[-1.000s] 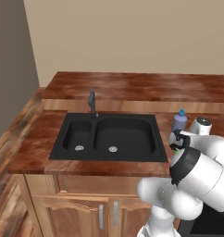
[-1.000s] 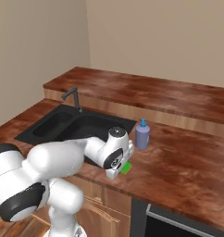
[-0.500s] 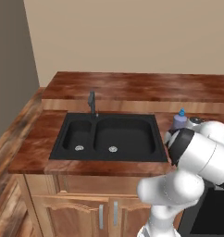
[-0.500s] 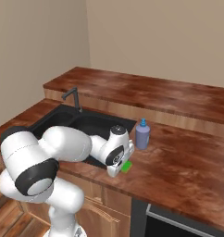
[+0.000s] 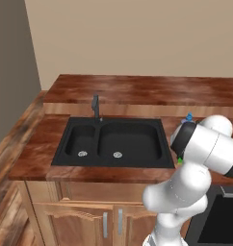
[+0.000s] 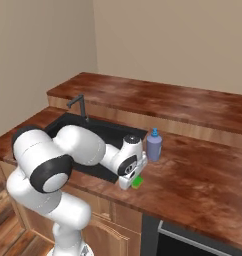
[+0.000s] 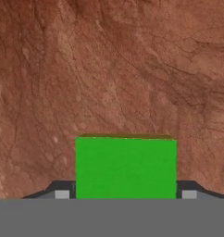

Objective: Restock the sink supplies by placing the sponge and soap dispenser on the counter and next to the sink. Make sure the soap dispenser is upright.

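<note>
Hand view: we note the sponge (image 7: 126,166), a flat bright green block, lying on the counter (image 7: 114,69), glossy reddish-brown wood grain, between our gripper (image 7: 126,194) fingertips; whether they clamp it, we cannot tell. Right base view: we list the sponge (image 6: 137,182) near the counter's front edge, just beside the matte black sink (image 6: 100,132); a blue-grey soap dispenser (image 6: 154,145) stands upright nearby. Since a second ago, our arm's elbow has swung higher.

The arm is bent low and forward, with the wrist turned down so that the gripper (image 6: 129,183) is pointed at the surface below. In the hand view, its two fingertips (image 7: 62,194) are seen set apart, one at either side.
</note>
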